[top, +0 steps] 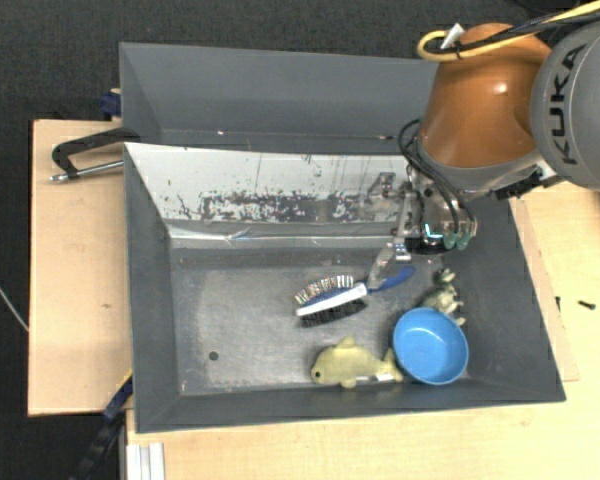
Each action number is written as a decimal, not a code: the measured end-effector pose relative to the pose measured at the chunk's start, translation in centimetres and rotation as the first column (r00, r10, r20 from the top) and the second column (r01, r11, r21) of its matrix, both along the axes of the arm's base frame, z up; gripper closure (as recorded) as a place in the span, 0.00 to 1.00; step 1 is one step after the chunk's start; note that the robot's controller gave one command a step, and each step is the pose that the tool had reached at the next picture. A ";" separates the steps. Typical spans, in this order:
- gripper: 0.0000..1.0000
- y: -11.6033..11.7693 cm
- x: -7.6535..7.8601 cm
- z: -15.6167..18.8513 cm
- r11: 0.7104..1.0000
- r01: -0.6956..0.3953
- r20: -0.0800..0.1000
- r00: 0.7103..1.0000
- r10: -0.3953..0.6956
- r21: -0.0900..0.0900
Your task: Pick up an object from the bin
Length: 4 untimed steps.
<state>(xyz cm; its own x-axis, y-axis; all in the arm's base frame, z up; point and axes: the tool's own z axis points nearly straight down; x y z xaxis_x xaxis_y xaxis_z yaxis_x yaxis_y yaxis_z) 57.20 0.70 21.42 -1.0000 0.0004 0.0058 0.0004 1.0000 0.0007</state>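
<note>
Grey bin [230, 318] floor, blue-handled brush [332, 300], handle end just beside gripper [398, 258], gripper's spread unclear.

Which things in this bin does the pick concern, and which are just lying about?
In play: gripper, right by the blue handle end of the white brush in the middle of the bin.
Lying about: blue bowl, yellow fish toy, small greenish thing beside the bowl.
</note>
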 end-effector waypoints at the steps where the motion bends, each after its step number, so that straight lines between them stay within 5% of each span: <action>1: 0.00 -3.5 -1.1 -13.1 0.997 -0.073 0.014 0.997 0.073 -0.001; 2: 0.00 -2.3 2.0 -14.1 0.993 -0.119 -0.004 0.993 0.119 -0.001; 3: 1.00 -2.3 2.2 -13.7 0.993 -0.118 0.002 0.993 0.118 -0.001; 4: 1.00 -2.1 1.2 -0.6 0.990 -0.139 0.019 0.990 0.139 -0.003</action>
